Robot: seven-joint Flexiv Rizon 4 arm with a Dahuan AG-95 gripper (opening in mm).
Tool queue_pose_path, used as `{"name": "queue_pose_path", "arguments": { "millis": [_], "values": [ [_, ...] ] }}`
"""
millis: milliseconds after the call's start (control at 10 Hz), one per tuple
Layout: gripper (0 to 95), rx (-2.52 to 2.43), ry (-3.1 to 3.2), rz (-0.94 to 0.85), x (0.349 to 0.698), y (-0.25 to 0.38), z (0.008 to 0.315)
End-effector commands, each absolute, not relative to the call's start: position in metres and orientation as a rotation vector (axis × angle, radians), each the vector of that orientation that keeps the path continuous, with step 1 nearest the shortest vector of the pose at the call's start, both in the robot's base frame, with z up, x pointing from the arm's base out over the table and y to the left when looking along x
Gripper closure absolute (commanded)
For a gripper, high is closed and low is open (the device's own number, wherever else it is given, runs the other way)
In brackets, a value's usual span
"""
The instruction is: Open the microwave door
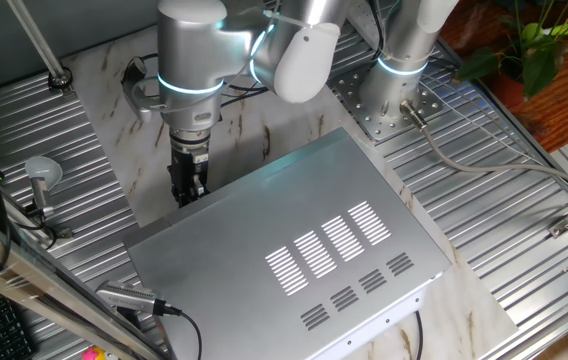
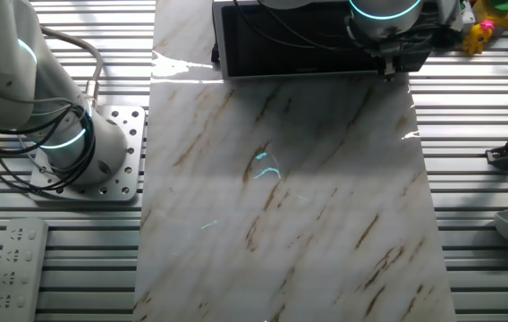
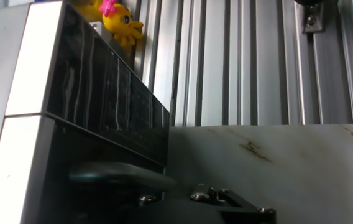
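my finger [image 3: 123, 177] sits at the bottom of the hand view, a dark rounded pad right up against the dark face of the microwave door [image 3: 108, 106]; only that one finger shows, so I can't tell how far I'm open or whether I've actually got anything pinched. contact with the door looks likely, not confirmed

door looks shut or nearly so: its black face runs along the front of the microwave [image 1: 294, 250], silver edge strip at the end nearest me. whether there's a gap at that edge, can't tell

step in hand, as I read it: I'm at the door's free end, getting purchase on the edge. the swing itself hasn't visibly begun

from one fixed view my gripper [image 1: 188, 185] hangs somewhat tilted, fingers pointing down, just beside the front corner of the box, tips low near the marble tabletop [image 1: 114, 130]. from the other fixed view the wrist covers the right end of the door

next move calls for: hook or pinch the door edge, then pull away from the box along an arc about the far hinge, not a straight line. risk is the finger slipping off the smooth face

beyond: yellow toy [image 3: 123, 25] behind the box, ribbed metal bench [image 3: 238, 62] past the marble
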State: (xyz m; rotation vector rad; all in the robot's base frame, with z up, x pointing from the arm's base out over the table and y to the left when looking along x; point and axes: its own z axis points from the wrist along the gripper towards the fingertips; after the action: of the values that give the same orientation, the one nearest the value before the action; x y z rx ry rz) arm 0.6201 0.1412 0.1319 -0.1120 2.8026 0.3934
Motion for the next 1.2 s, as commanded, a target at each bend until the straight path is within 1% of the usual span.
{"name": "queue_pose_path", "arguments": {
  "millis": [100, 700, 1200],
  "values": [
    [57.0, -0.119, 2.795, 0.405, 0.625, 0.138, 0.131],
    [57.0, -0.197, 2.776, 0.426, 0.623, 0.125, 0.128],
    [57.0, -0.230, 2.797, 0.368, 0.616, 0.101, 0.129]
  ]
}}
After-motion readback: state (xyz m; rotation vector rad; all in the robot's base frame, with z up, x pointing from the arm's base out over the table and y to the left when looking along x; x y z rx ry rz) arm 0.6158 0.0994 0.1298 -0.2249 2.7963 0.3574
